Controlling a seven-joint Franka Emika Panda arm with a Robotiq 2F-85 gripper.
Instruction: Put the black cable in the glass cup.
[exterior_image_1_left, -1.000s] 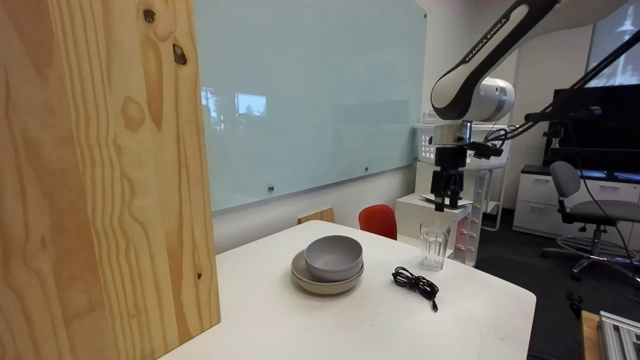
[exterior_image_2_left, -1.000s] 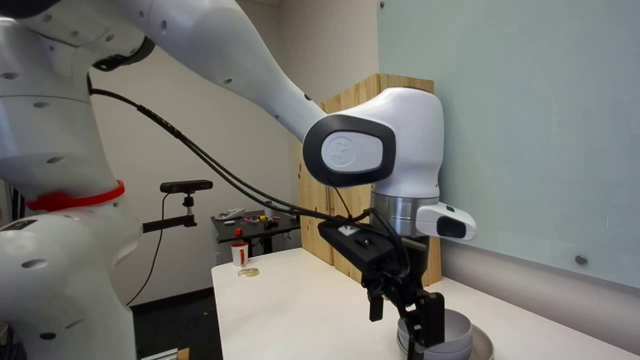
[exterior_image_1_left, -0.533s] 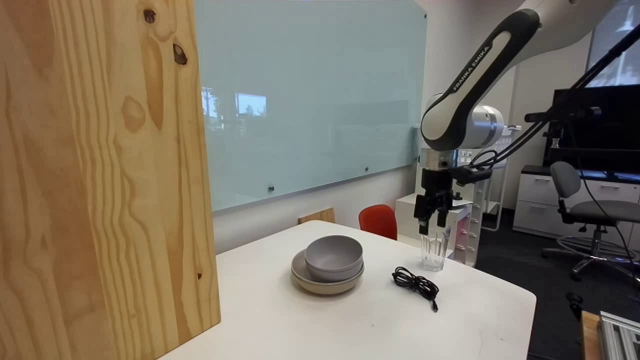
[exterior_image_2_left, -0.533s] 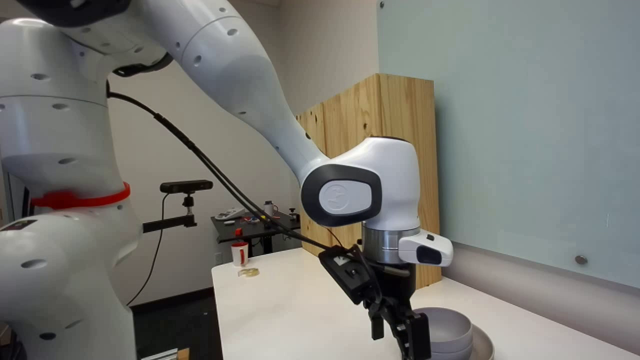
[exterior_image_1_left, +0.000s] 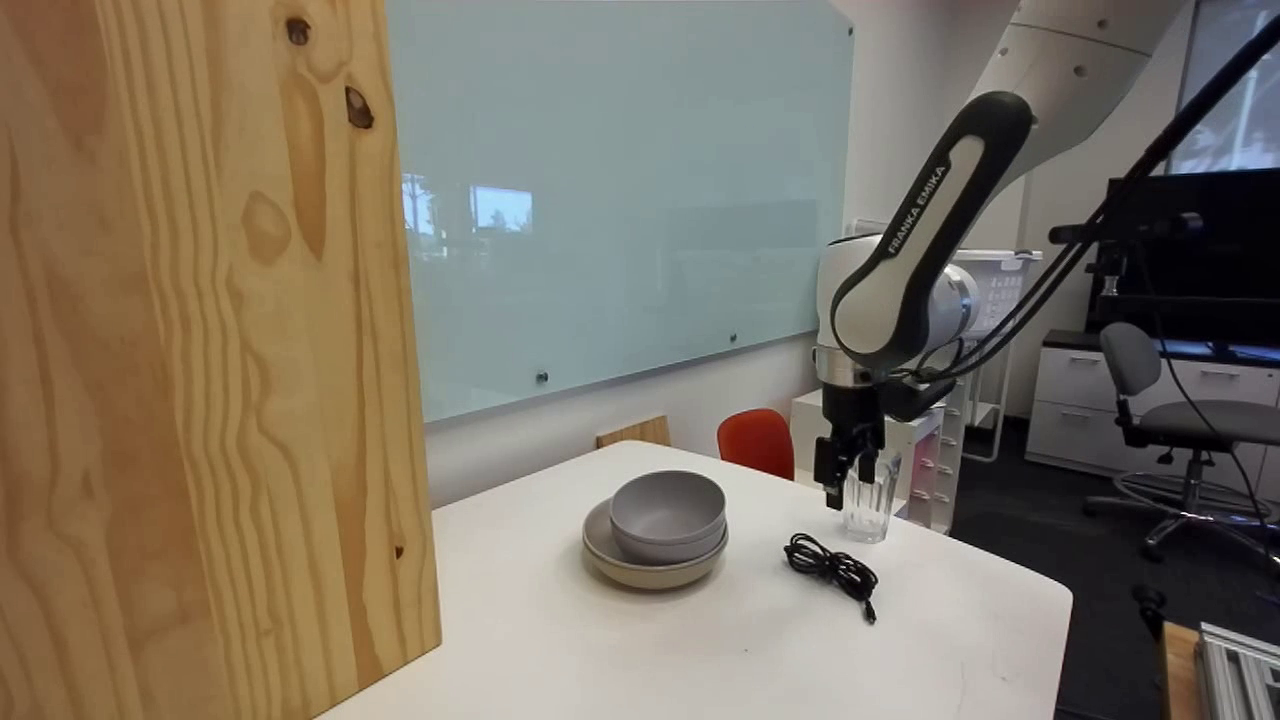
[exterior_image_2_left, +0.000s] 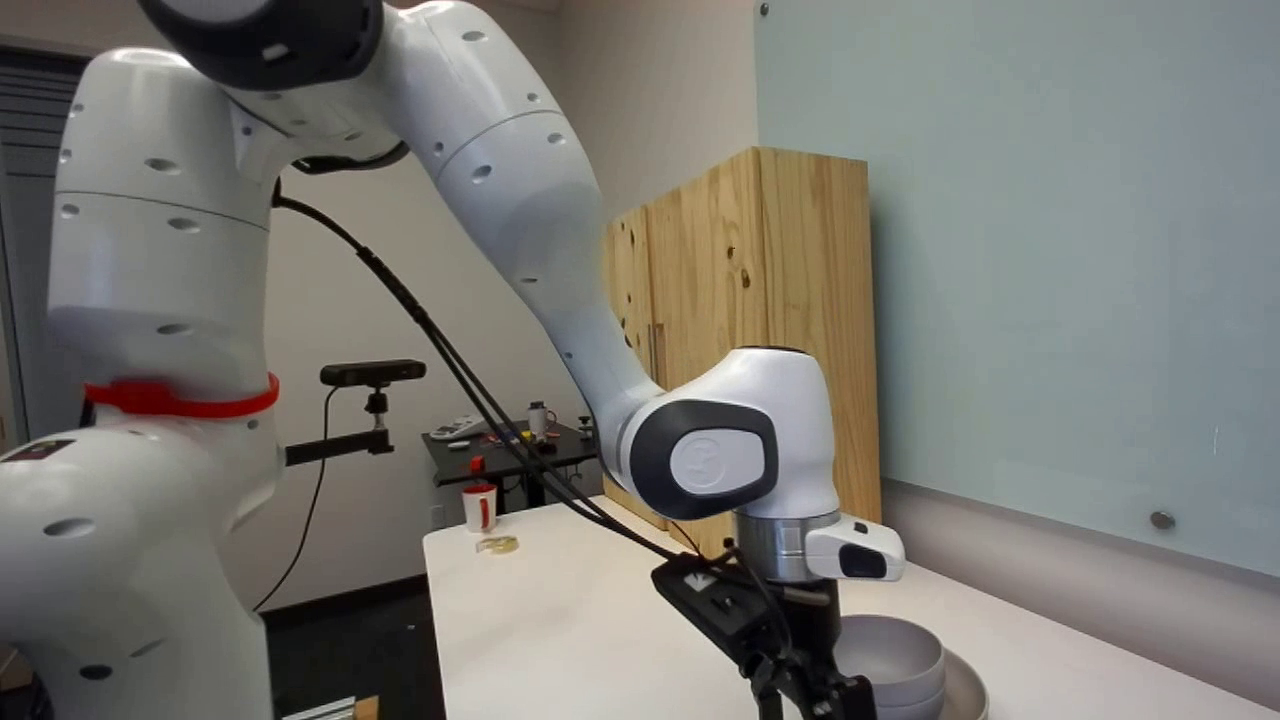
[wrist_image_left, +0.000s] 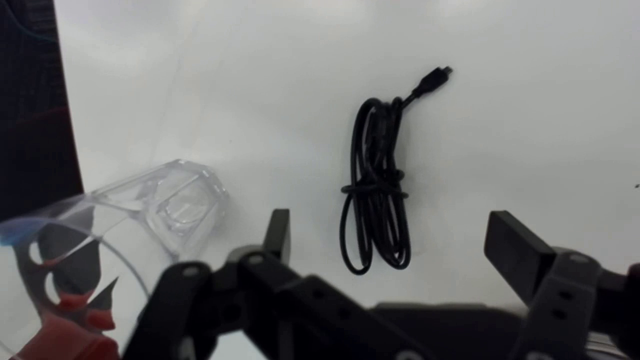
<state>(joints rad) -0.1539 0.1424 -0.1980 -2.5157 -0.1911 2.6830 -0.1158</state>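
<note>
Above the white counter (exterior_image_1_left: 940, 660) hangs the gripper (exterior_image_1_left: 850, 490), its 2 fingers (wrist_image_left: 515, 252) spread wide apart. In an exterior view, the stacked grey bowls (exterior_image_1_left: 668, 505) sit well apart from it, between 8 and 9 o'clock. The glass cup (exterior_image_1_left: 870, 515) stands upright, partly behind the gripper. At the cup's 7 o'clock, near it, the black cable (exterior_image_1_left: 832, 568) lies bundled on the counter, its plug (exterior_image_1_left: 870, 613) toward 5 o'clock.
</note>
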